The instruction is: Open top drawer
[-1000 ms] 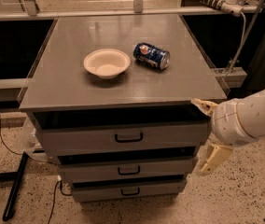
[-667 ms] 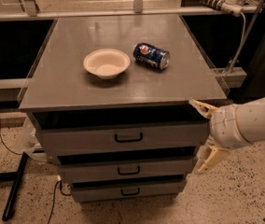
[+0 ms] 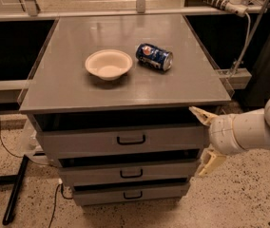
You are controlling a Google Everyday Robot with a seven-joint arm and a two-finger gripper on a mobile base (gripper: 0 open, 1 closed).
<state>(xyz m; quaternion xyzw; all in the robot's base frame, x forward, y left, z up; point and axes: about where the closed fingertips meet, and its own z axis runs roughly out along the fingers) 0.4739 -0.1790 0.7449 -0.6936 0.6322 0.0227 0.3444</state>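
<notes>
The white arm (image 3: 254, 129) is sticking in from the right, its forearm lying nearly level. The gripper (image 3: 204, 137) is hovering with its two fingers spread wide, one above the other, holding nothing. The top drawer (image 3: 87, 141) is sitting just left of it under the tabletop (image 3: 68, 91), its black handle (image 3: 131, 139) farther left, well apart from the fingertips.

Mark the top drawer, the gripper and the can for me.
top drawer (image 3: 78, 143): camera view, left part of its flat grey front.
gripper (image 3: 197, 141): camera view, midway between its open fingertips, by the drawer's right end.
can (image 3: 154, 57): camera view, middle of its blue side.
</notes>
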